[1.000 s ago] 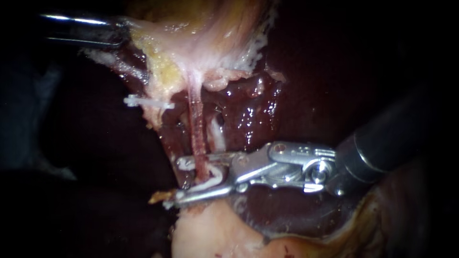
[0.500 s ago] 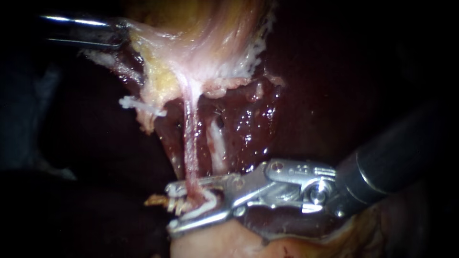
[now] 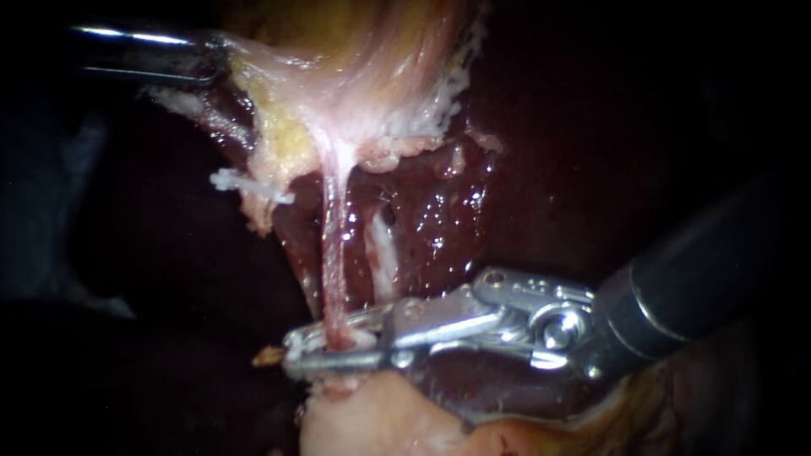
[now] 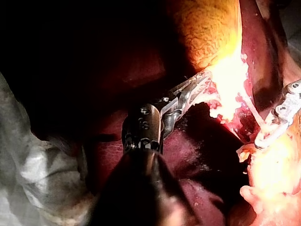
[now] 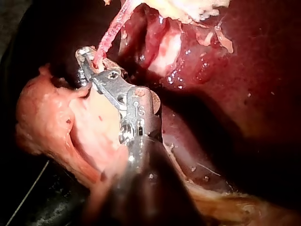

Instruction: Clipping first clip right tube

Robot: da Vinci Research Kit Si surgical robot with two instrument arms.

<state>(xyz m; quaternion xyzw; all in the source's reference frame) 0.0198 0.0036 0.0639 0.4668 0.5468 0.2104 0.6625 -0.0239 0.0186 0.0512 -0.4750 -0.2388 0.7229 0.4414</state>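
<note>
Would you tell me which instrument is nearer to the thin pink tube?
Right. The right instrument has its jaws shut on the tube near its lower end; the left instrument sits at the pale tissue well above.

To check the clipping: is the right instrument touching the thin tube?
Touching. The endoscope view shows the right instrument closed on the tube from both sides.

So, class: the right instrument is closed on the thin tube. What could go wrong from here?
1. The tube is stretched taut between the gallbladder, held by the left instrument, and the right instrument; any sideways pull could tear it.
2. The right instrument's tip lies close to pale tissue below, which might get nipped.
</note>
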